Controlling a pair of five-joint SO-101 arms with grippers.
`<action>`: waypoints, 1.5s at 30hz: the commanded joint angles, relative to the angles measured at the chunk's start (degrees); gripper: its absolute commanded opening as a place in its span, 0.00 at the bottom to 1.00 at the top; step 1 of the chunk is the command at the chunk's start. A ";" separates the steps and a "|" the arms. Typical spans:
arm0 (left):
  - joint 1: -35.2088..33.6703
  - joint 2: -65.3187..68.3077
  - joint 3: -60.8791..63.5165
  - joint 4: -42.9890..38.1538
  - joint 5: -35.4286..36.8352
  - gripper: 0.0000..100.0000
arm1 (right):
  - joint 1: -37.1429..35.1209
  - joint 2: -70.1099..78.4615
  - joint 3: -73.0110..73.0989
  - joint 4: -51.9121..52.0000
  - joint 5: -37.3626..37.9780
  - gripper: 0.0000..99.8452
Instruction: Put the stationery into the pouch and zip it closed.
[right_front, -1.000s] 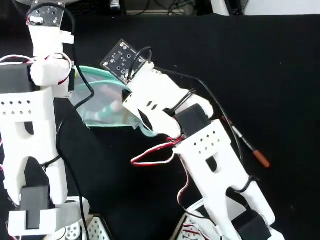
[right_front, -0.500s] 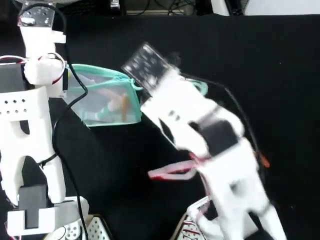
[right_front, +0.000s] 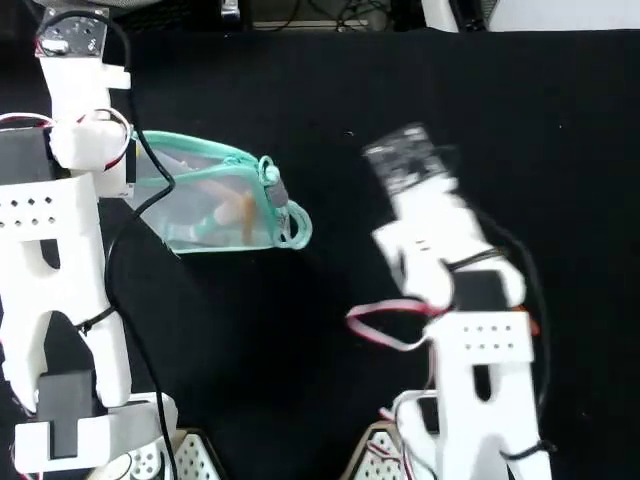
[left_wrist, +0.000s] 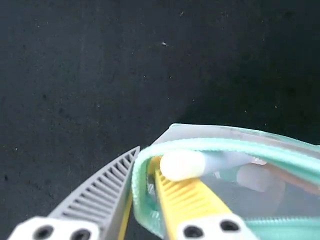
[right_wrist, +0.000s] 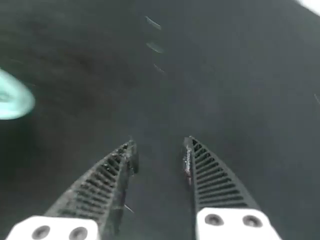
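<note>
The right arm has swung off the pouch: a second ago it leaned over the pouch's right end, half a second ago it was pulling away, and now it stands well apart from it, over bare table. The pouch has shifted little and lies on the left side, with its zip pull and cord loop now uncovered at the right end. Pale and orange stationery shows through the clear wall, so at least part of the loading looks done. I cannot tell from here whether the zip is fully run. An orange tip peeks out just beside the right arm; it is probably the pen that lay there a second ago, and if so, one item is left outside and the task is not finished. The right gripper has its fingers moderately parted with nothing between them and touches nothing, hanging above the cloth with a teal blur at the edge of its view. The left gripper is closed on the pouch's left end, with the teal zip band pinched between its grey and yellow fingers. This pins that end in place for whatever the other arm does next.
</note>
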 joint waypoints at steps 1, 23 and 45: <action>-0.13 1.23 1.89 0.62 0.09 0.03 | 10.11 8.57 -5.49 2.64 6.86 0.15; -0.22 1.14 2.95 0.62 0.09 0.03 | 12.31 62.11 -36.44 4.75 26.46 0.15; -0.22 1.14 2.95 0.62 0.09 0.03 | 12.13 66.95 -44.00 8.35 30.51 0.01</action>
